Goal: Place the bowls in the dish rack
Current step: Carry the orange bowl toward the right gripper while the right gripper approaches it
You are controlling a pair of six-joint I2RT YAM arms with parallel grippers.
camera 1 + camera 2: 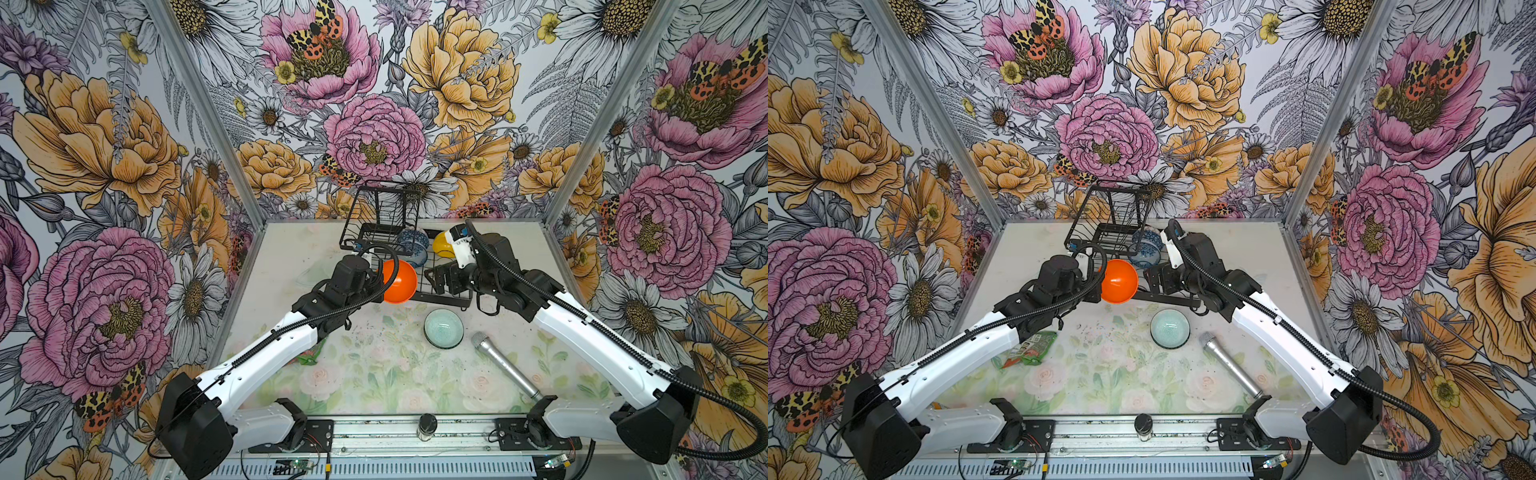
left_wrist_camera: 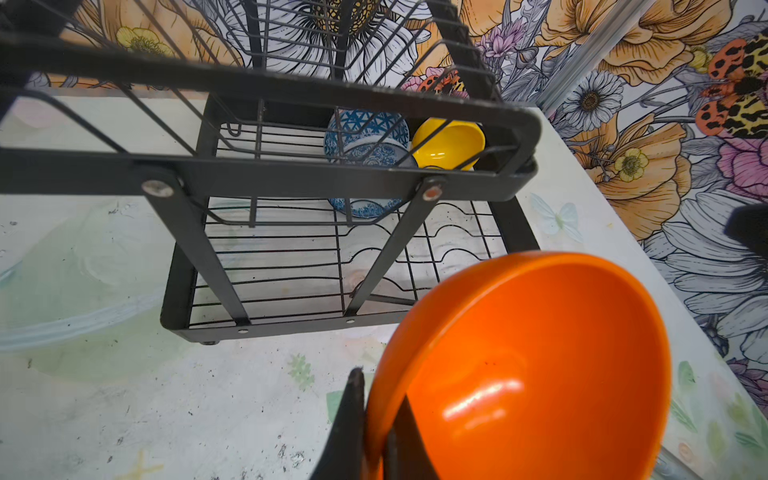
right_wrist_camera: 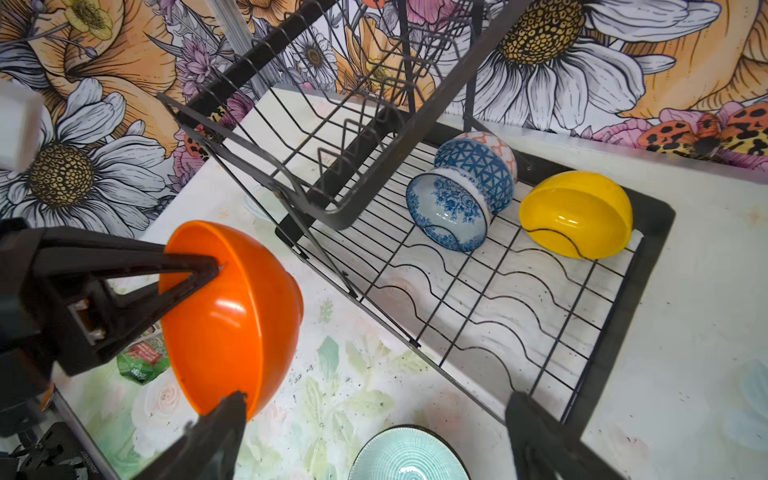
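Black wire dish rack (image 3: 654,257), two tiers. Plain orange round bowl (image 1: 399,282) hangs just off its front left corner, tipped on edge: left wrist view shows the hollow, right wrist view the hollow and some of the outside. Left gripper (image 2: 376,430) clamped on its rim. Right gripper (image 3: 376,401) spread wide, empty, near rack front. Pale mint bowl (image 1: 443,328) upright before rack. Yellow bowl (image 3: 577,212) sideways in lower tray.

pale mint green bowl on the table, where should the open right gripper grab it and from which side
Best bet: pinch the rim of the pale mint green round bowl from above, one finger inside and one outside. It sits mouth up on the table, rim clear all round. Take the side nearest the open right gripper.
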